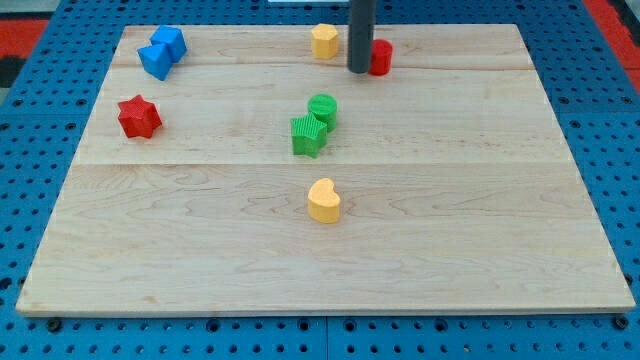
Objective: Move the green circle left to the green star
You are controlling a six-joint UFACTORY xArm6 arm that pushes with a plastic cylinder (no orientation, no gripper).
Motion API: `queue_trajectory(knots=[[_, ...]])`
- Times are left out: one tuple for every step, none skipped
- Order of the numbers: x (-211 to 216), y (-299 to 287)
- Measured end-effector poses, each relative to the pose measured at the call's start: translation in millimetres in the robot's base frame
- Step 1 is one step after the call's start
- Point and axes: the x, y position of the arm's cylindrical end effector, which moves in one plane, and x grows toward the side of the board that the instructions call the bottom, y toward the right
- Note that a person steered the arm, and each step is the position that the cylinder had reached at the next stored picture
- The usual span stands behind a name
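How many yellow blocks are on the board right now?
2. One yellow block sits near the view's top edge, just left of my tip; the other yellow block lies mid-board, below the green star. None appears hidden.

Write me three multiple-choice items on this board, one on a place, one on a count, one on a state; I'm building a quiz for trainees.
1. Where is my tip?
A. At the view's top, just left of the red block
B. At the view's bottom edge
C. Beside the red star

2. How many yellow blocks are on the board?
A. One
B. Two
C. Four

3. How do the green circle and green star stand?
A. At opposite ends of the board
B. Close together, apparently touching
C. With a blue block between them

Answers:
1. A, the rod ends between the yellow block at the top and the red block.
2. B, one at the top, the yellow heart-like block below centre.
3. B, the circle sits just above and to the right of the star, no gap visible.
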Motion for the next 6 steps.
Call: queue_trajectory(knots=[[-7.6, 68.3], [-7.6, 97.7], [9.3, 99.1], [14.7, 99.1], [16.4, 91.3], [17.3, 78.7]])
